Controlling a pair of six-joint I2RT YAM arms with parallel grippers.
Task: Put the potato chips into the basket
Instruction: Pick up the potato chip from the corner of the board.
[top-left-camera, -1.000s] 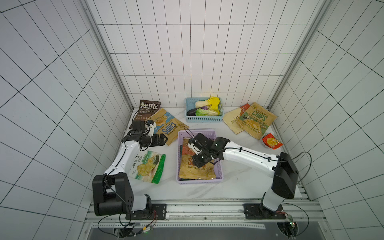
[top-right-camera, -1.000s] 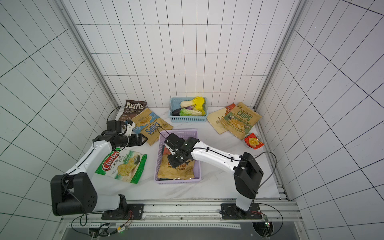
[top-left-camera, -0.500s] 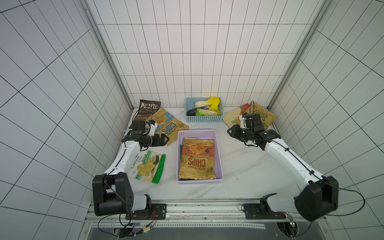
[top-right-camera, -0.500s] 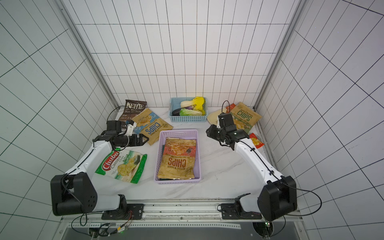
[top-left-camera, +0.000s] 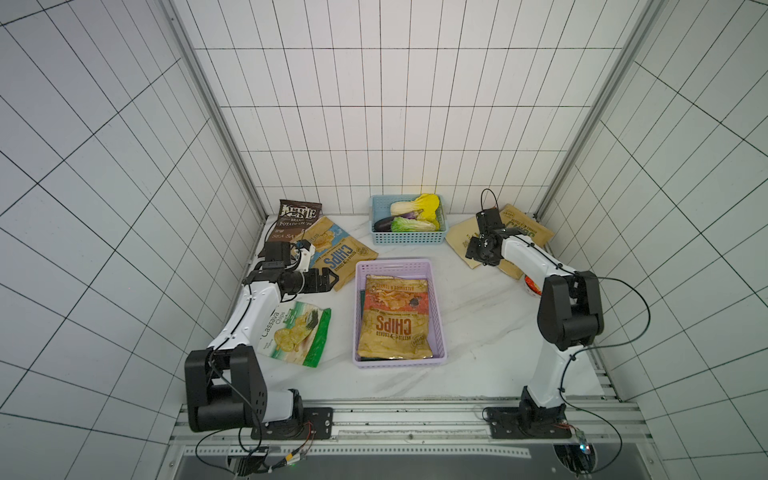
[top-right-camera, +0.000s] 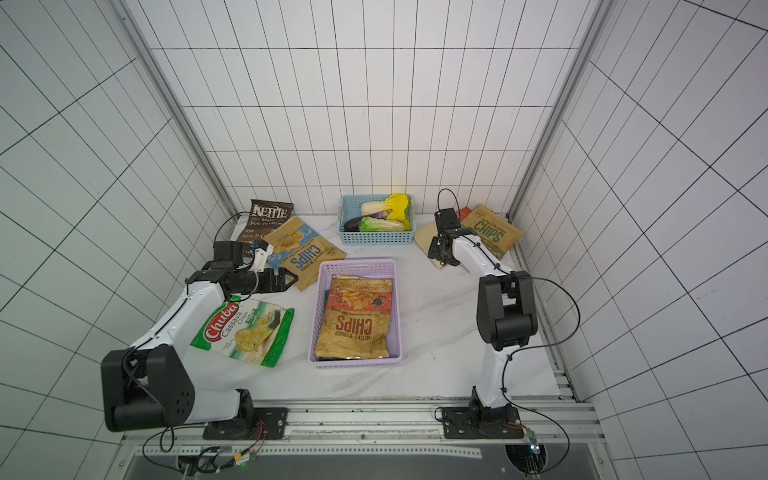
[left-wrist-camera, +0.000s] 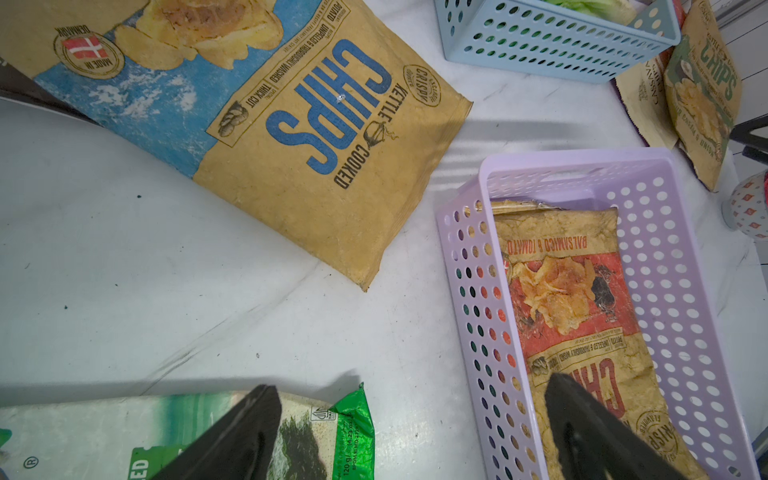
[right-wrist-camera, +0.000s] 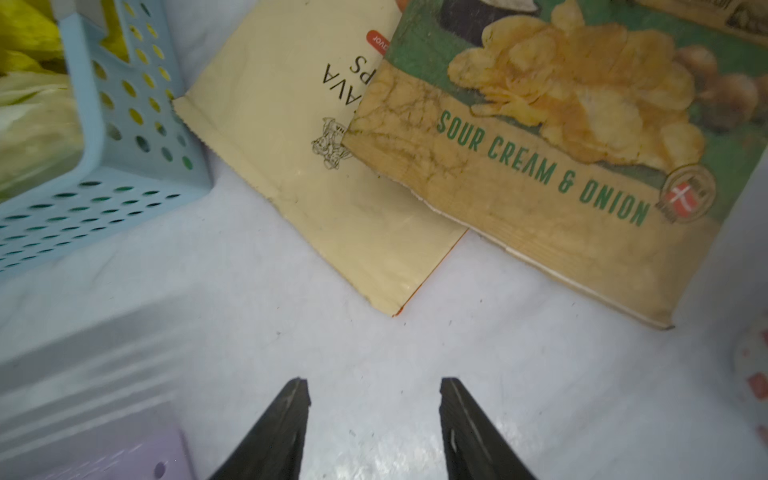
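While left gripper (left-wrist-camera: 411, 382) and right gripper (right-wrist-camera: 374, 380) hang empty, red-label bag (top-left-camera: 392, 320) lies in lilac basket (top-left-camera: 392, 266)

Left gripper is spread wide, holding nothing; the lilac basket sits just beside one finger (left-wrist-camera: 590, 428), the blue-label bag (left-wrist-camera: 316, 137) ahead. Right gripper stands partly open, gripping nothing; the cream cassava bag (right-wrist-camera: 299, 158) and green-label bag (right-wrist-camera: 561, 166) lie just ahead of its tips.

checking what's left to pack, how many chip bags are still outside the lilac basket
5: brown bag and blue bag back left, green-white bag front left, cream bag and green bag back right. Others may hide underneath.
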